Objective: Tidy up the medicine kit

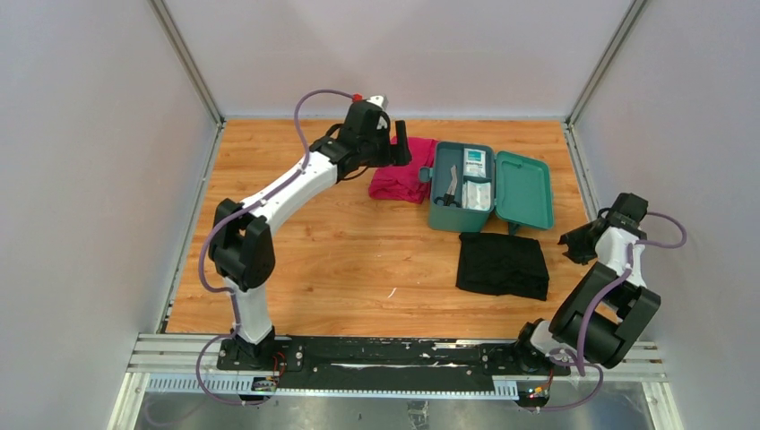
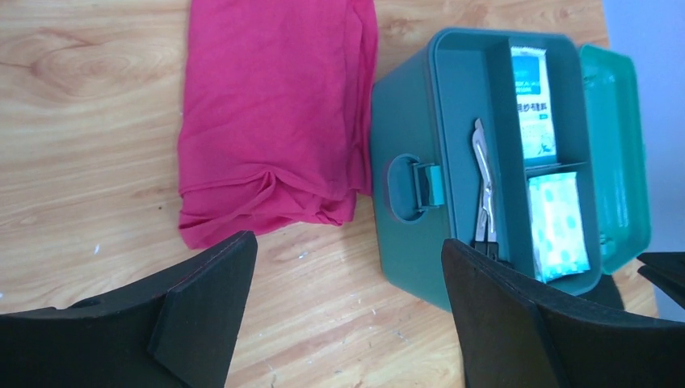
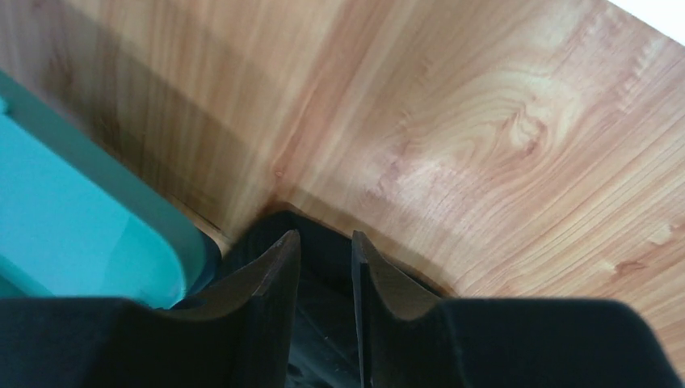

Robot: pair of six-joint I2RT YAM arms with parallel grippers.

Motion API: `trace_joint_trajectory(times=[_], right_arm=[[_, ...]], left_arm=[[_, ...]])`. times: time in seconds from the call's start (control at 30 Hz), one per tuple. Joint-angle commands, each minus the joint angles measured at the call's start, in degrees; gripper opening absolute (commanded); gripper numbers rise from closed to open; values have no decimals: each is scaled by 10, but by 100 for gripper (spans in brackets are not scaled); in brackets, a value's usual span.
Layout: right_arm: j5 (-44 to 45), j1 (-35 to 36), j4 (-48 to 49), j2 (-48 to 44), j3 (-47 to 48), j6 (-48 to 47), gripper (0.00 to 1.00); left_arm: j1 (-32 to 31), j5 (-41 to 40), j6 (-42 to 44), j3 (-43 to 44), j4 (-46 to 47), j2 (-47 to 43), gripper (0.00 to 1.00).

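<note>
The teal medicine box (image 1: pixel 441 210) stands open at the back of the table, its lid (image 1: pixel 524 190) lying flat to the right. Inside are scissors (image 1: pixel 453 188), a white-and-blue packet (image 1: pixel 474 162) and a patterned wipe packet (image 1: pixel 477 194). My left gripper (image 1: pixel 401 148) is open and empty, above the folded pink cloth (image 1: pixel 401 179), left of the box. The left wrist view shows the gripper (image 2: pixel 346 242), cloth (image 2: pixel 275 113), box (image 2: pixel 412 113) and scissors (image 2: pixel 483 190). My right gripper (image 1: pixel 578 246) is narrowly open and empty, by the right corner of the folded black cloth (image 1: pixel 503 265).
The right wrist view shows the gripper (image 3: pixel 325 236) over the black cloth's corner (image 3: pixel 323 283), with the teal lid (image 3: pixel 73 218) at its left. Grey walls enclose the wooden table (image 1: pixel 341 260) on three sides. A metal rail (image 1: pixel 403 358) runs along the near edge.
</note>
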Motion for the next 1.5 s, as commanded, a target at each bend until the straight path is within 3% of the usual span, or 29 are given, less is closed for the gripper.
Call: trace_joint_trajectory(times=[0.0,0.3,0.73,0.97,1.2,1.33,1.47], right_arm=[[-74,-30,31,9,-38,5,34],[-195,-41,112,15,-110,6,32],[-292,-41,252,28,-194,64,30],[-248,-41,268,31,-190,73,28],[-106,-41,158,-27,-153,54,29],[-125,-41,191,-28,-156,57,30],[-193,-41,256,27,-152,72,30]], left_arm=[[-27,16,29,43,-16,46,91],[-52,55,45,70,-6,110,91],[-63,72,28,38,22,125,89],[-75,67,39,38,13,130,88],[-82,56,51,39,2,133,88],[-84,51,54,40,-1,135,88],[-85,51,53,41,-2,141,88]])
